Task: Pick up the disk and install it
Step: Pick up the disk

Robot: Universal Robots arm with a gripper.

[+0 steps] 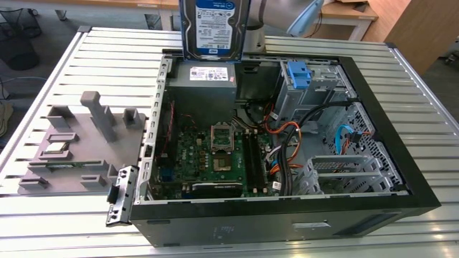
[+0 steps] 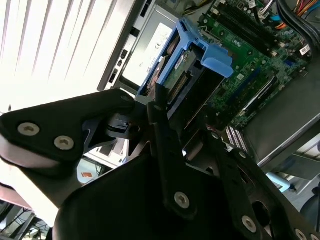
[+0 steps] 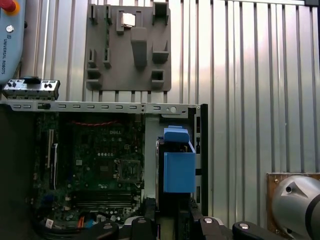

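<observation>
I am holding the disk point(image 2: 187, 65) in my gripper point(image 2: 180, 107), whose fingers point(image 2: 159, 102) are closed against its sides over the blue bracket. I judge the grip sits there with the labelled face and the circuit side taking the pressure. In the exterior view the disk point(image 1: 214, 27) is hanging on end, label showing, above the far wall of the case point(image 1: 401, 177). It is well clear of everything inside, which I read as height kept so it passes over the walls and cables. It is not yet seated anywhere. Straight below it the grey power supply point(image 1: 203, 88) is lying in its corner, and beside that the motherboard point(image 1: 215, 156) is lying flat on the case floor. Past the power supply, toward the exterior view's right, a blue caddy point(image 1: 298, 75) is standing in the drive bay. Orange and blue cables point(image 1: 287, 140) are trailing between the bay and the board. The case is lying on its side with the panel off, so the whole interior is opening upward to me. Just beside the case, a grey fixture point(image 1: 79, 145) with posts and pockets is resting on the tabletop point(image 1: 107, 54), which is made of pale ribbed metal slats. Beyond its edge, wooden furniture point(image 1: 416, 32) is standing on a grey floor.
</observation>
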